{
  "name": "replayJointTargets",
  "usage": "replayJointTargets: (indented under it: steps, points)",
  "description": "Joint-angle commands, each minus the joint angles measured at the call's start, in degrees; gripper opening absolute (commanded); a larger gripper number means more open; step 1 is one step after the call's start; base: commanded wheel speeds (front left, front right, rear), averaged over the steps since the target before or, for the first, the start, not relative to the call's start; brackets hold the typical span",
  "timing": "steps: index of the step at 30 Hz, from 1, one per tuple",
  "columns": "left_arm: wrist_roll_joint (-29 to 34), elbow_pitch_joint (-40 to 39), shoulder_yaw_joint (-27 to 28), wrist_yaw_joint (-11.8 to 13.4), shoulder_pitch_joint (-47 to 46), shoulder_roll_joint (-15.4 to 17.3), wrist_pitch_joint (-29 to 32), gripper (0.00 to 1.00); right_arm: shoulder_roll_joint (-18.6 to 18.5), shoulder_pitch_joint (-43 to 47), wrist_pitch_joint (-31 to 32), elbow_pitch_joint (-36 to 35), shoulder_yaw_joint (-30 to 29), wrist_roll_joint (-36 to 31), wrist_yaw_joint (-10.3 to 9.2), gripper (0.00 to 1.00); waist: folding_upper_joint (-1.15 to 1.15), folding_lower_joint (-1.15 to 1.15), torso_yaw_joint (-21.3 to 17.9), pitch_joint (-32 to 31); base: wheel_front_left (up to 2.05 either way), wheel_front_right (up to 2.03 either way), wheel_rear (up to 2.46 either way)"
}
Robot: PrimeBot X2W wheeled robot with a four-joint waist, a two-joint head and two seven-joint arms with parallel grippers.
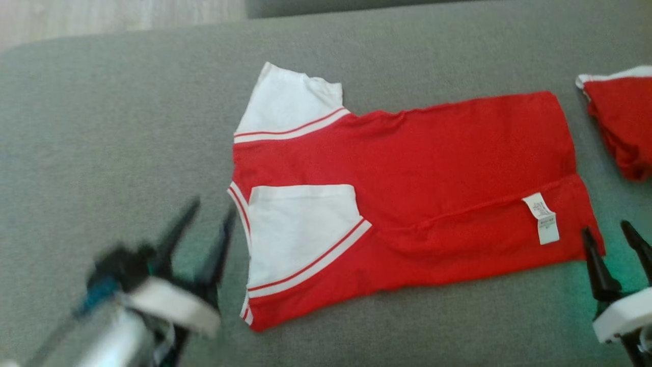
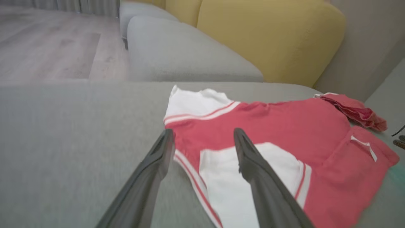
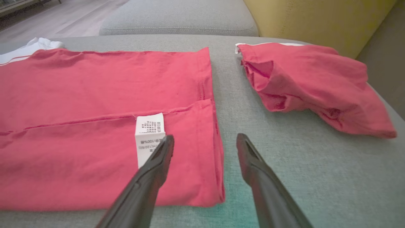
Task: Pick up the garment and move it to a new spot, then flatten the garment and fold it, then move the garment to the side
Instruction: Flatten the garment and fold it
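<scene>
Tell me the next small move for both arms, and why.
Probably send the left gripper to the far white sleeve and the right gripper to the far hem corner: both stand open at the near edge, the shirt has its near side folded over, care label up, and the far side lies unfolded.

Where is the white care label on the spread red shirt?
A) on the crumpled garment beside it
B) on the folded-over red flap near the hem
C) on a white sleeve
B: the care label lies on the folded flap of the shirt, by the right end effector.
</scene>
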Motion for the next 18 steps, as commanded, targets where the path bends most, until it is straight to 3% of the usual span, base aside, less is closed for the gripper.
replayJointTargets:
  steps: [1,10,18]
  points:
    - [0.3,-1.9,3.3,-0.6,-5.5,2.0,0.7,1.0,-1.2,-1.2,0.1,-2.4,0.6,-0.6,-0.04,1.0,0.0,0.0,-1.1,1.7,0.0,0.0,0.0]
    - [-1.4,5.8,2.8,-6.4,-31.5,4.7,14.5,1.0,-0.4,-5.9,1.5,-7.4,2.2,-2.6,-0.04,1.0,0.0,0.0,-4.9,9.0,0.0,0.0,0.0]
    - [-11.7,14.7,-4.8,-7.3,-48.1,7.2,31.1,1.0,0.3,-10.4,1.3,-8.1,4.4,-3.3,-0.04,1.0,0.0,0.0,-8.8,14.8,0.0,0.0,0.0]
